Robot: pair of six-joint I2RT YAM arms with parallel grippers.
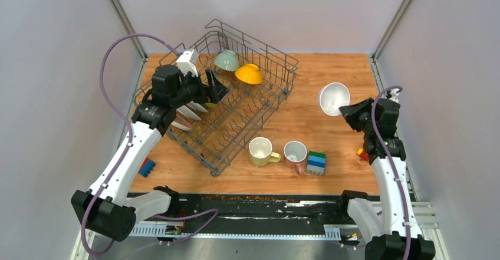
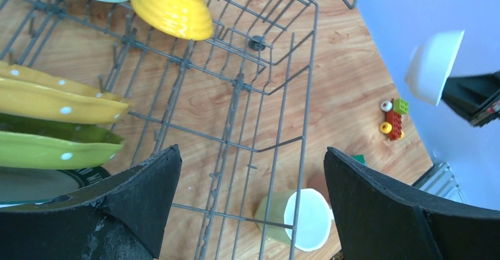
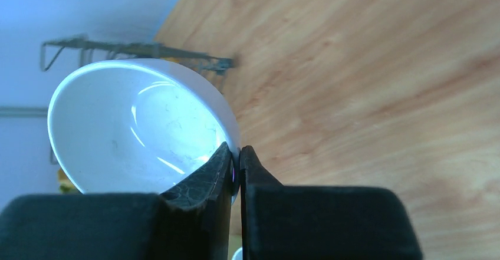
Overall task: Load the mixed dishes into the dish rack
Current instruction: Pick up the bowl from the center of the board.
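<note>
Right tool [image 3: 237, 154]: pinched shut on the rim of a glossy white ceramic bowl [image 3: 135, 136], lifted off the wooden worktop [image 3: 365, 95].
Left tool [image 2: 250, 177]: jaws spread wide, above the grey wire dish rack [image 2: 306, 101].
Beside left tool: yellow and green dotted plates [image 2: 53, 104] on edge in the tines.
Beyond left tool: yellow-orange ribbed bowl [image 2: 173, 7] upturned; pale green bowl [image 1: 227, 60] seemingly likewise.
Under left tool, outside rack: pale yellow mug [image 2: 295, 219].

left arm reaching forward | left claw [image 2: 250, 171] wide open | right arm raised | right claw [image 3: 236, 160] pinched shut
</note>
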